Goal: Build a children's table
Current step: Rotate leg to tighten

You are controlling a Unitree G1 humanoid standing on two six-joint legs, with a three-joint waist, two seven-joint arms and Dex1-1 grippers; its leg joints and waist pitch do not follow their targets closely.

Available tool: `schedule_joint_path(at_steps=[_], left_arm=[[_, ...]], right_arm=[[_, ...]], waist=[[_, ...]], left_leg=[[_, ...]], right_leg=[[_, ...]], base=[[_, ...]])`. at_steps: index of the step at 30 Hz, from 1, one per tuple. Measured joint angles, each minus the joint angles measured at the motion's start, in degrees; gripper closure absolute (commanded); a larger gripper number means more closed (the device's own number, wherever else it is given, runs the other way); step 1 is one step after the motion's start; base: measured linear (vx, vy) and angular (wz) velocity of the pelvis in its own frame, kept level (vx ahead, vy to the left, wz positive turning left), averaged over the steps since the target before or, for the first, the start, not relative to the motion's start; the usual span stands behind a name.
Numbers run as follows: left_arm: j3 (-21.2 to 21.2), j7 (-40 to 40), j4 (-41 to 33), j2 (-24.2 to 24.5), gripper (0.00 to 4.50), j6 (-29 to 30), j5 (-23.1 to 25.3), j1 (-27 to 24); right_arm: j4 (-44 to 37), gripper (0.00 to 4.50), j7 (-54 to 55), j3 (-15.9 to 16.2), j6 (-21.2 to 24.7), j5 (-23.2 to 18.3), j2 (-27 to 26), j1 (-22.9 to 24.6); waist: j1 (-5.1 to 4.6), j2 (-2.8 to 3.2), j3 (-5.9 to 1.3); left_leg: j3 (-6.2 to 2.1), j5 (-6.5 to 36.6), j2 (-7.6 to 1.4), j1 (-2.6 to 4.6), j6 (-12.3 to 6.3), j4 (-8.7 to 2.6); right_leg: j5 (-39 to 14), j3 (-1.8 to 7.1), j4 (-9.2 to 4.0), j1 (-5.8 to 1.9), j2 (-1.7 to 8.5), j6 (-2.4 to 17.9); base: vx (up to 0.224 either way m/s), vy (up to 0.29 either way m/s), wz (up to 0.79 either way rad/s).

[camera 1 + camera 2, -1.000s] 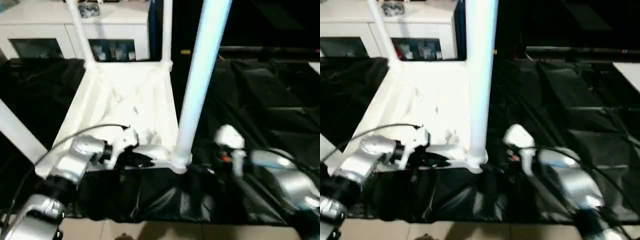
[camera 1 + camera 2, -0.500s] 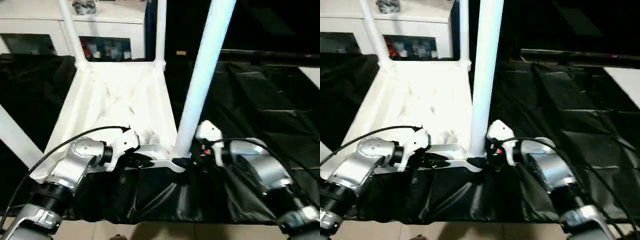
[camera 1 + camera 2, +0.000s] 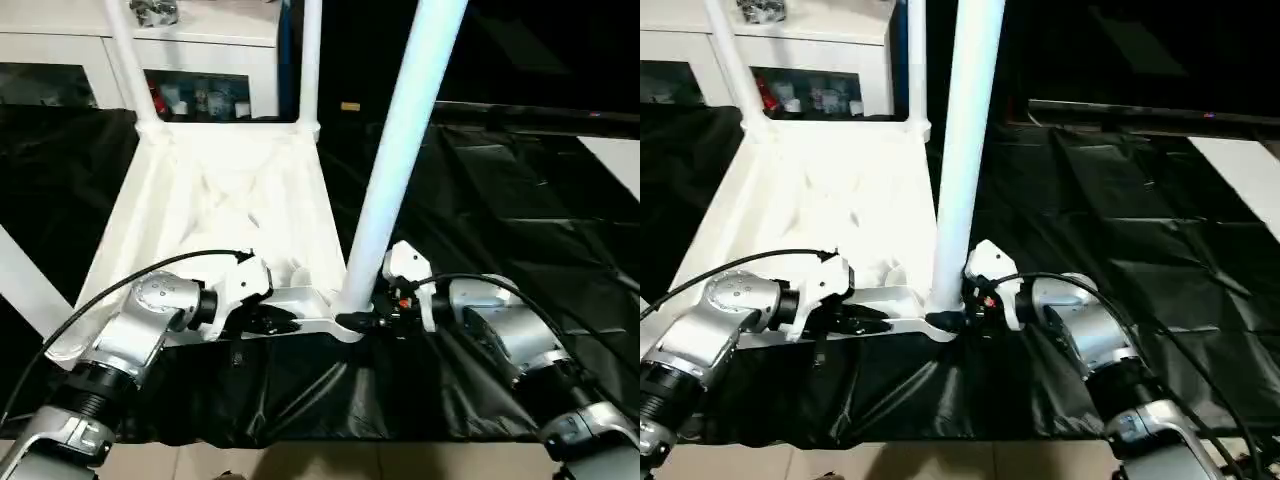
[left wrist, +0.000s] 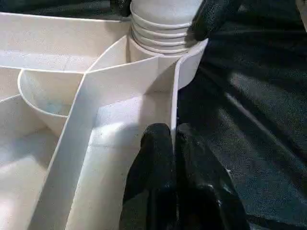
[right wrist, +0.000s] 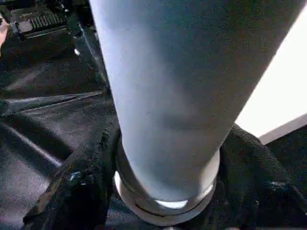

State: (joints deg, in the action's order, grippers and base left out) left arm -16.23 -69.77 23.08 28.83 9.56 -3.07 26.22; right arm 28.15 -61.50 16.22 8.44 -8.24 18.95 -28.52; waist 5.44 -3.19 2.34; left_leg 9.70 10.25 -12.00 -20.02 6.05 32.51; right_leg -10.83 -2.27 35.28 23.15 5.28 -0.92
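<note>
Two claws work at the near right corner of the upturned top (image 3: 225, 200) on the black desk (image 3: 520, 200): left claw (image 4: 173, 143) pinches its rim; right claw (image 3: 952, 318) straddles the leg (image 3: 395, 150) base, grip uncertain.

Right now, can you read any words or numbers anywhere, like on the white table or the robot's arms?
No text can be read anywhere.
The children's table: plain white, no label or number visible.
Small yellow tag at the dark back edge: too small to read.
Red mark on the right gripper housing: too small to read.
Colourful items in the white cabinet: too blurred to read.
</note>
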Motion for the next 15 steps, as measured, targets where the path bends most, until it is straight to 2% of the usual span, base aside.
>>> schedule_joint_path(at_steps=[5,8,12,15], left_arm=[[0.7,4.3,0.6,-1.5,4.50,1.6,0.8,1.0],[1.3,11.5,1.0,-5.5,4.50,3.5,3.0,2.1],[1.9,18.4,0.9,-10.0,4.50,5.8,4.1,2.7],[2.4,23.8,1.2,-13.2,4.50,7.6,5.7,3.4]], right_arm=[[1.8,1.80,7.5,-1.7,-0.1,0.5,-2.7,-0.3],[2.9,1.81,19.1,-5.2,0.2,1.9,-7.6,0.4],[3.8,1.81,30.5,-7.8,0.3,2.9,-12.1,0.4],[6.3,1.81,41.0,-10.0,0.2,4.2,-16.7,-1.1]], waist=[[-0.37,-0.41,0.06],[-0.40,-0.63,0.06],[-0.02,-0.77,-0.03],[-0.10,-0.75,-0.06]], left_leg=[[-0.01,0.0,0.01,0.01,0.01,0.01],[-0.01,0.0,0.01,-0.02,0.06,0.00],[0.00,0.0,0.02,-0.07,0.07,-0.04],[0.03,0.0,0.04,-0.06,0.08,-0.09]], right_leg=[[0.0,0.02,-0.06,0.03,0.01,0.0],[0.0,0.01,-0.04,0.08,0.02,0.0],[0.0,0.01,-0.06,0.07,0.03,0.0],[0.1,0.04,-0.09,0.06,0.03,0.1]], base=[[0.000,0.000,0.00],[0.000,0.000,0.00],[0.000,0.000,0.00],[0.000,0.000,0.00]])
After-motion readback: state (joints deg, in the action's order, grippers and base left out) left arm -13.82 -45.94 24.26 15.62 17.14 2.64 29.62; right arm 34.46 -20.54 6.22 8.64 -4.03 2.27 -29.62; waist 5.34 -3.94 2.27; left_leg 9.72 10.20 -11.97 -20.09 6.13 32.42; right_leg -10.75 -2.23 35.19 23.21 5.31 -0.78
